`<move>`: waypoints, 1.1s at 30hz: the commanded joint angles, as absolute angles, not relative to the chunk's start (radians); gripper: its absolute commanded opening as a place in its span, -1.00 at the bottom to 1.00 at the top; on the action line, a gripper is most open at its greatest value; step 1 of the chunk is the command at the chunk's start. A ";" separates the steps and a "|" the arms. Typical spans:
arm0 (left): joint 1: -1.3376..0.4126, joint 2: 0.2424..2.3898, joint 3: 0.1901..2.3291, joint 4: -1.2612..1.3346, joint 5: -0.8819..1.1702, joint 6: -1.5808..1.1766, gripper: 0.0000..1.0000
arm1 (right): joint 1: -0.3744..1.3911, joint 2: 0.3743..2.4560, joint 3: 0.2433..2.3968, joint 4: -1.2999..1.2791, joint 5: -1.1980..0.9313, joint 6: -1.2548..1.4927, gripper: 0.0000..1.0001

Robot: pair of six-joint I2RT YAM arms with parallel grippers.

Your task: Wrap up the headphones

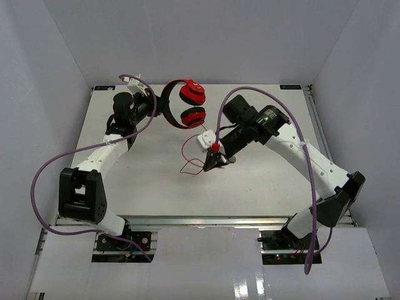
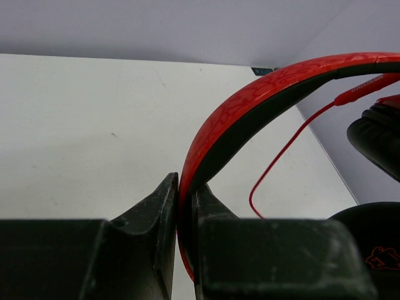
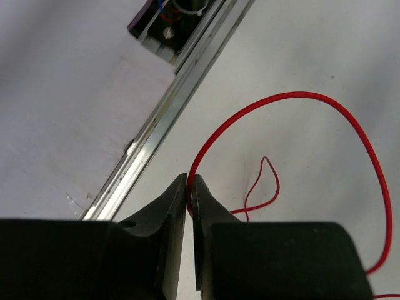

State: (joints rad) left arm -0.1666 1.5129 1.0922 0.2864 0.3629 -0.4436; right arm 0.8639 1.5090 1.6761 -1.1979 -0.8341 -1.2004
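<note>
The headphones (image 1: 187, 105) are held up over the far middle of the table, their two red ear cups stacked one above the other. My left gripper (image 1: 156, 107) is shut on the black-and-red headband (image 2: 250, 100), which runs up out of the jaws (image 2: 185, 187) in the left wrist view. From the cups the thin red cable (image 1: 192, 164) hangs down and loops on the table. My right gripper (image 1: 211, 162) is shut on that cable (image 3: 300, 95), which arcs out from between the closed tips (image 3: 190, 181). A black ear pad (image 2: 375, 140) shows at the right edge.
White walls enclose the white table (image 1: 156, 187) on three sides. An aluminium rail (image 3: 156, 119) runs along the table's edge near my right gripper. Purple arm cables (image 1: 44, 175) loop beside both arms.
</note>
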 commanded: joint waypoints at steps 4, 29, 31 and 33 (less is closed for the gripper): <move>-0.187 1.422 1.035 0.423 0.584 -0.417 -1.00 | 0.656 1.598 1.838 -1.202 -1.186 -0.993 -0.73; -0.002 1.298 1.119 0.152 -0.110 -0.405 -1.00 | 0.838 1.755 1.401 -0.829 -0.243 -0.872 -0.67; -0.002 1.274 1.098 0.155 -0.125 -0.398 -1.00 | 0.839 1.764 1.387 -0.745 -0.149 -0.864 -0.63; -0.002 1.235 1.065 0.161 -0.143 -0.385 -1.00 | 0.835 1.765 1.377 -0.666 -0.085 -0.872 -0.59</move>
State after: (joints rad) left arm 0.0051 1.3525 1.0683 0.1140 -0.0925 -0.3931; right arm 0.8445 1.7836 1.3806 -0.8946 -0.3052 -0.8958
